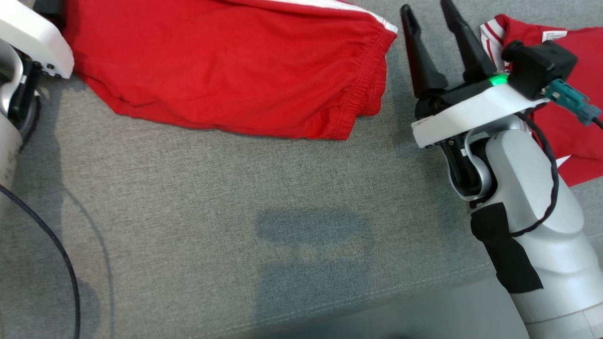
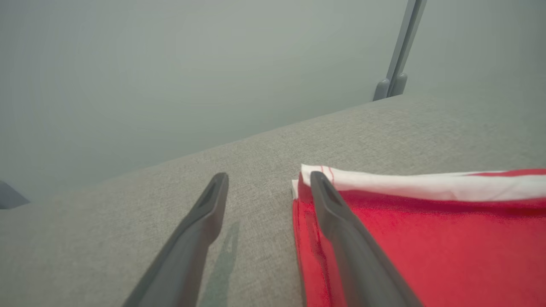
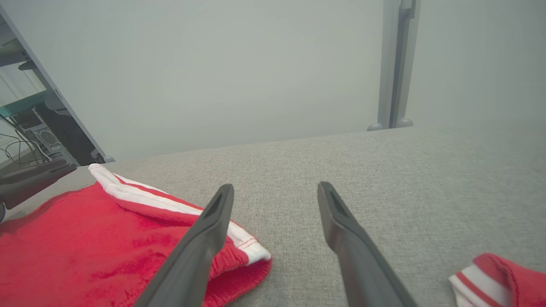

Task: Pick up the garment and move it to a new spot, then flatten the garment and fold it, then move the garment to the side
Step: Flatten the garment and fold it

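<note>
Both my left gripper (image 2: 268,177) and right gripper (image 1: 427,8) gape, holding nothing. The red garment (image 1: 226,66) lies at 11 o'clock on the grey surface (image 1: 235,188). Risk: pinching a single layer would drag it crooked, and the other red cloth (image 1: 574,94) at 2 o'clock invites a mistaken grasp.

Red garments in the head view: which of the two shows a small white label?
The smaller garment at the far right, beside the right claw; its label sits near its top edge. The larger garment shows none.
</note>
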Robot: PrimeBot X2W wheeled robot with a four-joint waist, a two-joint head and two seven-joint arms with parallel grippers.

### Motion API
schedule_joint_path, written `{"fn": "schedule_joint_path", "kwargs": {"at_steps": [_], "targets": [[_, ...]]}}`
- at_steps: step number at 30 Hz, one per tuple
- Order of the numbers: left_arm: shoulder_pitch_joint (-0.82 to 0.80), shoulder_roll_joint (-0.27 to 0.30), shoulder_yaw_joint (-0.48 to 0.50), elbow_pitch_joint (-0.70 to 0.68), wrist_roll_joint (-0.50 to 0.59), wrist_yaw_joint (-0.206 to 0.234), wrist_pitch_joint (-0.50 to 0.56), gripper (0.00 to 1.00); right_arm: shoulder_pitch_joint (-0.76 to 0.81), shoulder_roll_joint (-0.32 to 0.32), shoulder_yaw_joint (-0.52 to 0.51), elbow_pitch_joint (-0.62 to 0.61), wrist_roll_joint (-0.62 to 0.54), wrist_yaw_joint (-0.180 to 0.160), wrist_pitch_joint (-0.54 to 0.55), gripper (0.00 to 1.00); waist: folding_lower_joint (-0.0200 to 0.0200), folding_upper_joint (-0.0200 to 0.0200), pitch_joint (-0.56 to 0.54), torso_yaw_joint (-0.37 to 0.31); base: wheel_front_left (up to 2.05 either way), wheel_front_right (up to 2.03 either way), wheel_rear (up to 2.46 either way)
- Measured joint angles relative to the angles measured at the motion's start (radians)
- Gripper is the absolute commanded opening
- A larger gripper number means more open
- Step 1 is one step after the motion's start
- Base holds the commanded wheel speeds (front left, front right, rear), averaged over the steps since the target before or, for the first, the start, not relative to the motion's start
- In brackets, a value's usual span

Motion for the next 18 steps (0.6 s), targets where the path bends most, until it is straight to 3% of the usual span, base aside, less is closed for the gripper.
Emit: {"fn": "schedule_joint_path", "kwargs": {"at_steps": [12, 18], "targets": [[0.278, -0.075, 0.17, -0.137, 0.017, 0.009, 0.0, 1.0, 0.196, 0.001, -0.182, -0.074, -0.177, 0.0, -0.001, 1.0, 0.0, 0.0, -0.135, 0.039, 0.0, 0.0, 0.0], [0.419, -0.117, 0.261, -0.179, 0.044, 0.012, 0.0, 1.0, 0.295, 0.001, -0.22, -0.107, -0.207, 0.0, -0.001, 1.0, 0.0, 0.0, -0.211, 0.055, 0.0, 0.0, 0.0]]}}
